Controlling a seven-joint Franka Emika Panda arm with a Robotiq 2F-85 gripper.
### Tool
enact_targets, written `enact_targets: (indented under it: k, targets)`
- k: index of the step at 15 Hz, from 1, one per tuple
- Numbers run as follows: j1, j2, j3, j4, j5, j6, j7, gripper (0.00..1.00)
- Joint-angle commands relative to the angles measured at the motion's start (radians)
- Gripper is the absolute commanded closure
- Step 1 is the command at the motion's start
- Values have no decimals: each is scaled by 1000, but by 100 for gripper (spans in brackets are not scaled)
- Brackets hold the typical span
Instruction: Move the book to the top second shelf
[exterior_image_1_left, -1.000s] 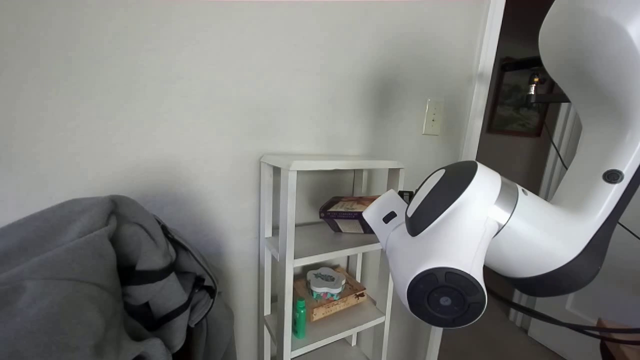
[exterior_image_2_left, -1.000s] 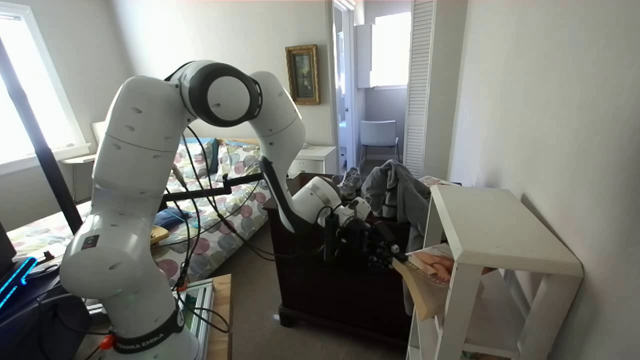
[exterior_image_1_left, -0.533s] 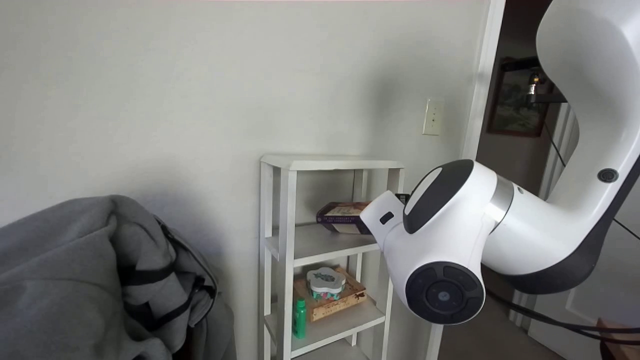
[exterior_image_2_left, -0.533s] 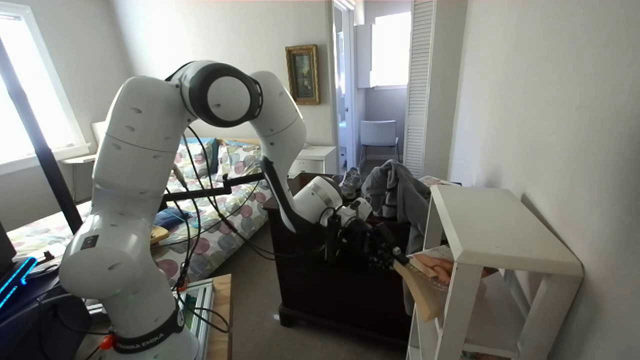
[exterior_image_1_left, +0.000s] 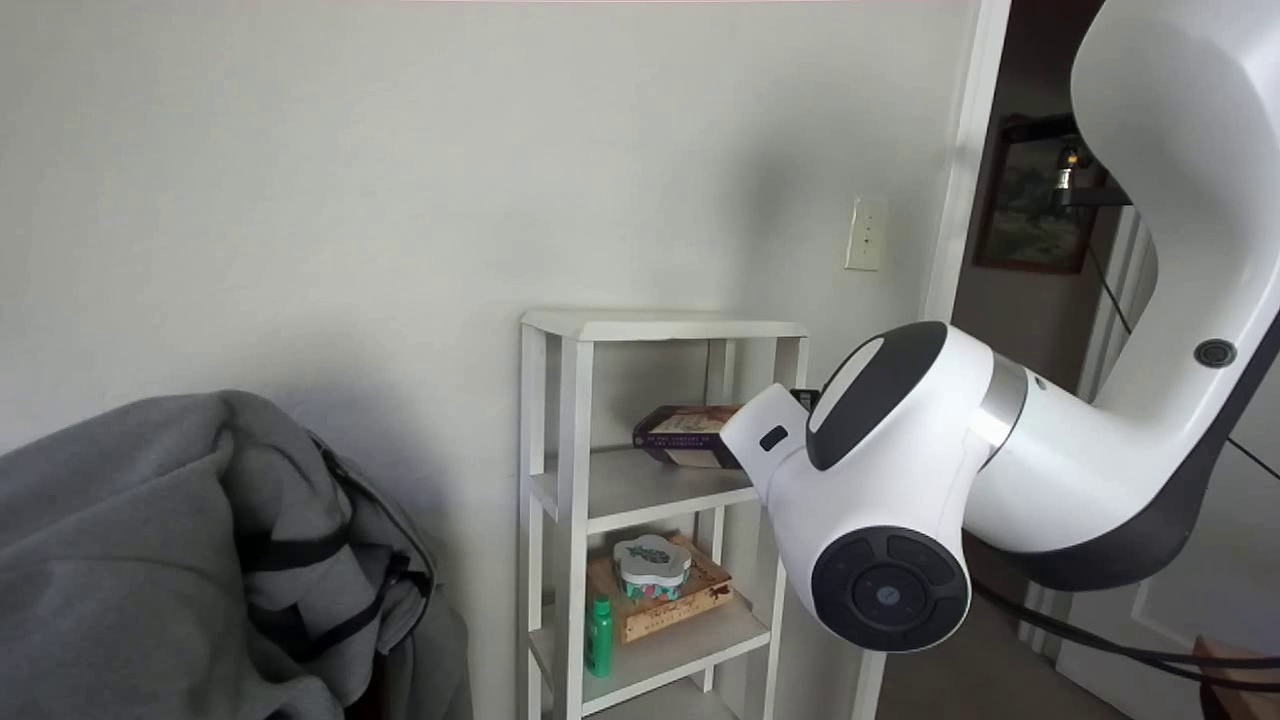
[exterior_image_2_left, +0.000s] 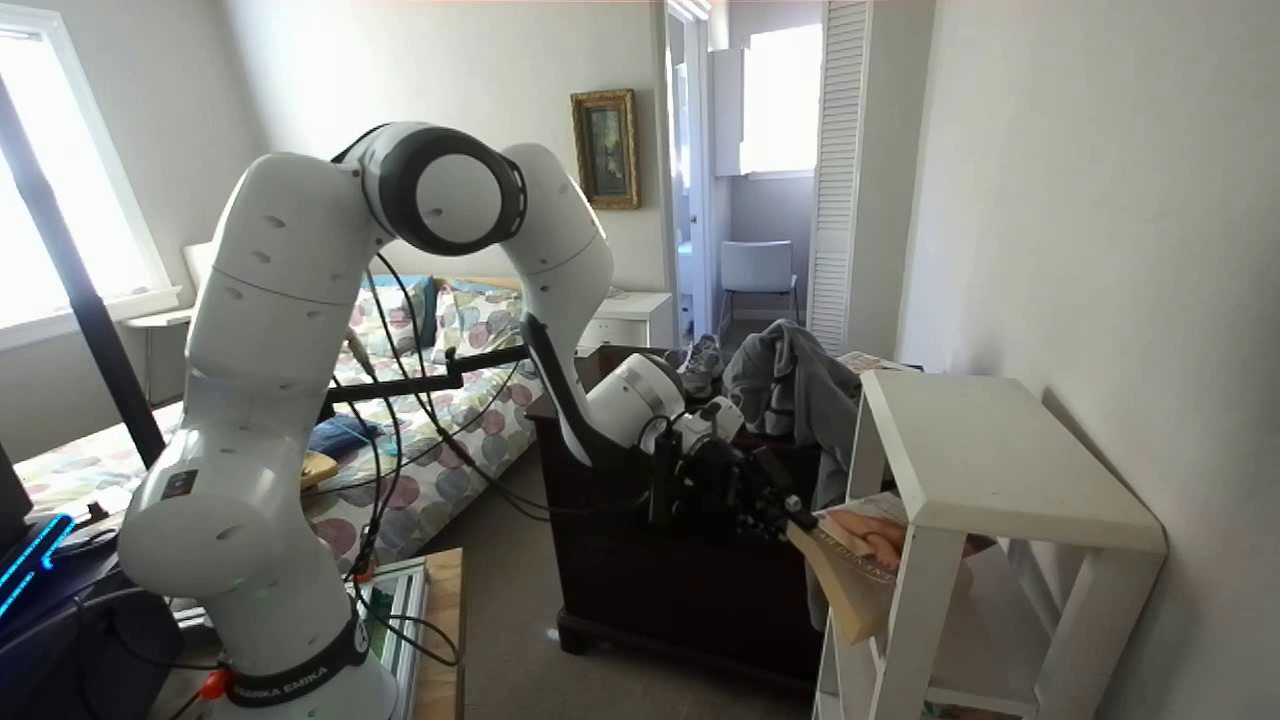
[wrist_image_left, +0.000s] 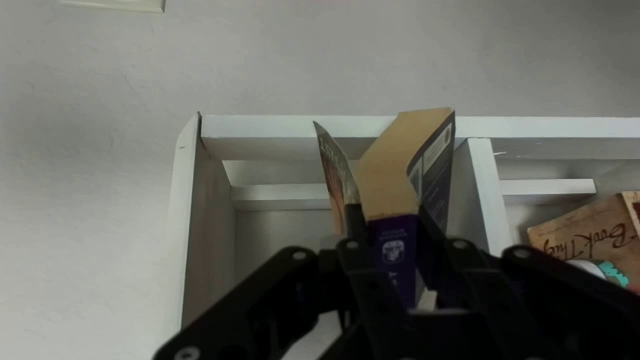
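The book (exterior_image_1_left: 685, 432) has a purple spine and tan page edges. It sits inside the top bay of the white shelf unit, just over the top second shelf (exterior_image_1_left: 650, 488). In an exterior view its near end (exterior_image_2_left: 845, 585) sticks out past the front post. My gripper (exterior_image_2_left: 800, 512) is at that end. In the wrist view my fingers (wrist_image_left: 387, 215) press on both sides of the spine end of the book (wrist_image_left: 390, 175), whose covers flare apart. The second shelf (wrist_image_left: 484, 187) runs alongside it there. I cannot tell whether the book touches the board. The arm hides part of the book.
The topmost board (exterior_image_1_left: 665, 325) lies above the book, with posts at the corners. On the shelf below are a green bottle (exterior_image_1_left: 599, 636), a tan box (exterior_image_1_left: 675, 615) and a lidded tin (exterior_image_1_left: 652, 562). A dark dresser (exterior_image_2_left: 650, 560) with grey cloth (exterior_image_2_left: 790, 390) stands beside the unit.
Over the last second the book and gripper moved slightly deeper into the bay and a little downward. Over the last half second almost nothing moved.
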Motion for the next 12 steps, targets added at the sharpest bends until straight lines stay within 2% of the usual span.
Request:
enact_targets:
  k: [1,12]
  targets:
    - [-2,19,-5,25,-5,6,-5,91]
    - [-11,94,-32,128,-51,88,-11,91]
